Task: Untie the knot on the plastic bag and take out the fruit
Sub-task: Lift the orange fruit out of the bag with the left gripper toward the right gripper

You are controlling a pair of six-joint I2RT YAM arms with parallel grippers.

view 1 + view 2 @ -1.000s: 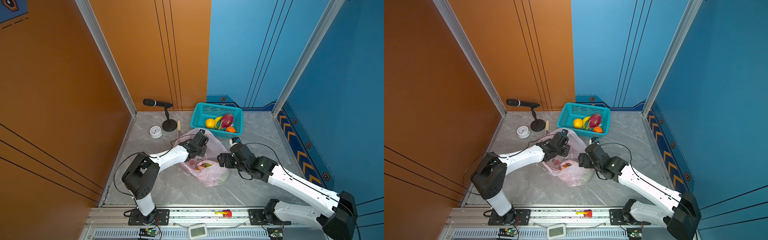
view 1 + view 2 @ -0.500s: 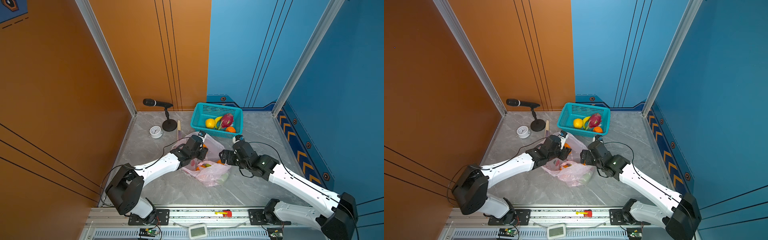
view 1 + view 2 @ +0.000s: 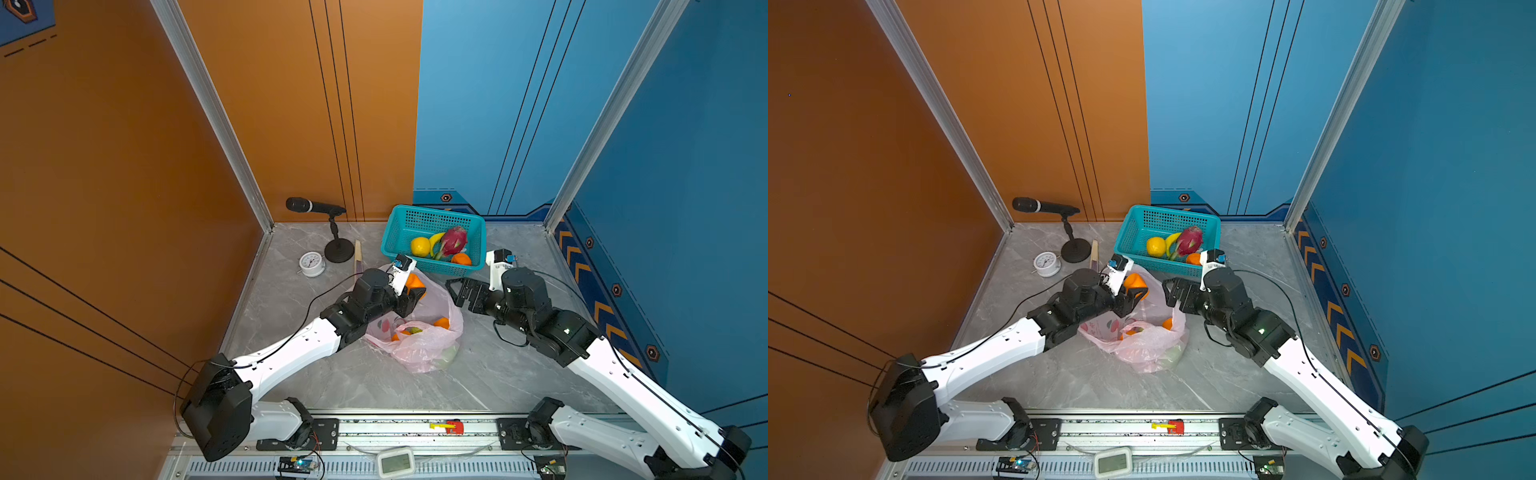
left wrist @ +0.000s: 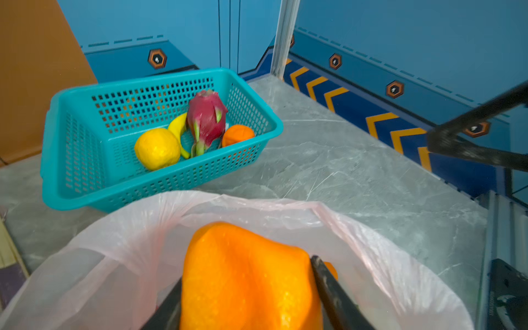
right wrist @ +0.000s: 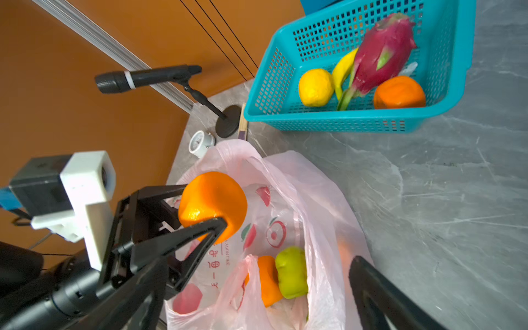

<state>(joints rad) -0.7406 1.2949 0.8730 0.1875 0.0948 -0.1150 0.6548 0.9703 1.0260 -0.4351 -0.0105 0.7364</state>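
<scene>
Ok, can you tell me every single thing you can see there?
plastic bag: 1, pale pink, open, in the middle
held orange: 1, orange, gripped above the bag
bagged oranges: at least 2, orange, inside the bag
green fruit: 1 clear, green, inside the bag
basket: 1, teal, at the back
yellow citrus: 1, yellow, in basket
banana: 1, yellow, in basket
dragon fruit: 1, magenta, in basket
basket orange: 1, orange, in basket
microphone: 1, black, on stand, far left
clock: 1, white, beside the stand
wooden stick: 1, pale, beside the stand
table: 1, grey marble, under everything
left gripper: 1, black, shut on held orange
right gripper: 1, black, open, beside the bag
</scene>
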